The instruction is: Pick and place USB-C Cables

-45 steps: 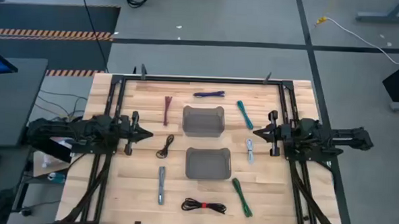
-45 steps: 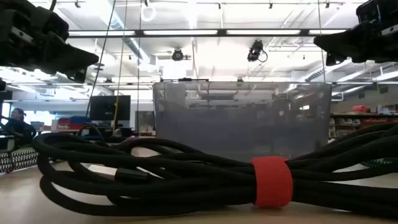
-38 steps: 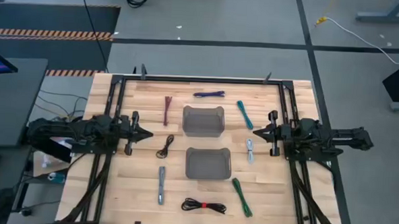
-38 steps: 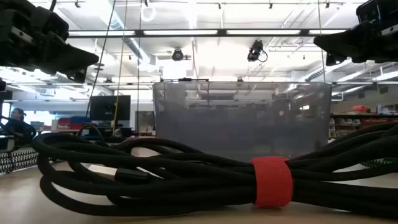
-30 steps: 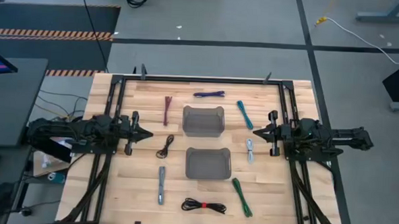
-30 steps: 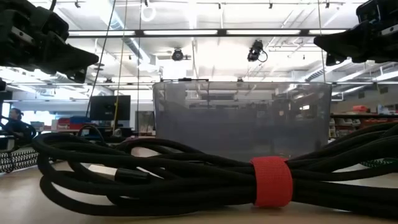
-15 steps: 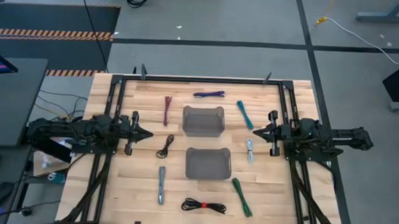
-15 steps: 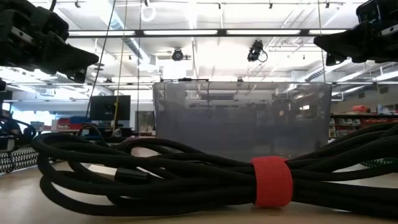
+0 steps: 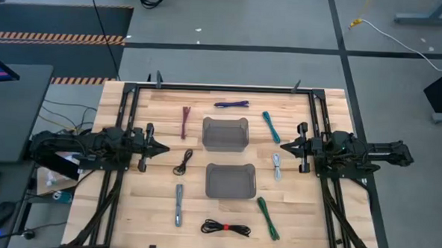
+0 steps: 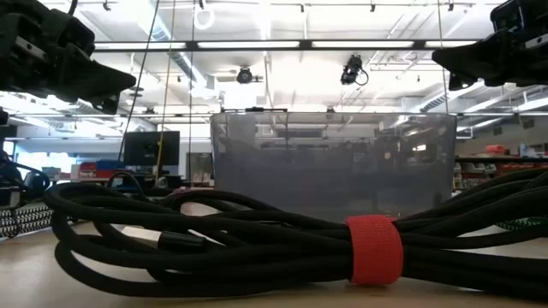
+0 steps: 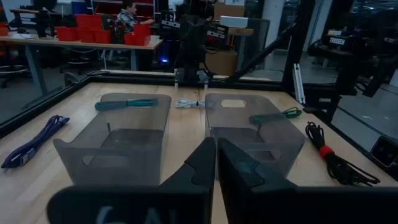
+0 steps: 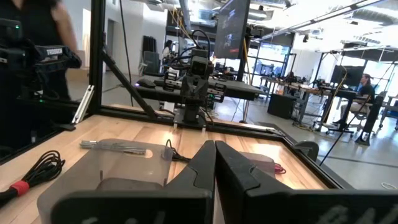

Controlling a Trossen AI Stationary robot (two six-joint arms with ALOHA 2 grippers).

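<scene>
USB-C cables (image 9: pixel 227 228) lie scattered over the desk (image 9: pixel 120 209) in the high view, ringed around two translucent bins (image 9: pixel 225 133) at its middle: maroon (image 9: pixel 185 122), purple (image 9: pixel 231 104) and teal (image 9: pixel 270 126) toward the far edge, a white one (image 9: pixel 277 166) and a small black one (image 9: pixel 183 162) flanking the bins, grey (image 9: pixel 178 204), green (image 9: pixel 268 217) and the black bundle with a red tie along the near edge. Both bins look empty. The left claw (image 9: pixel 162 147) and right claw (image 9: pixel 283 147) point inward from opposite sides — fingers pressed together, holding nothing.

The low view is filled by the black bundle with its red tie (image 10: pixel 373 249), a bin (image 10: pixel 332 162) just behind it, both arms dark in the upper corners.

The left wrist view shows its claw (image 11: pixel 215 163) closed, facing the two bins.

The right wrist view shows that claw (image 12: pixel 214 165) likewise closed.

By my reading no pick has begun. Next, one claw must spread, descend over a nearby cable — perhaps white or small black — and carry it to a bin.
</scene>
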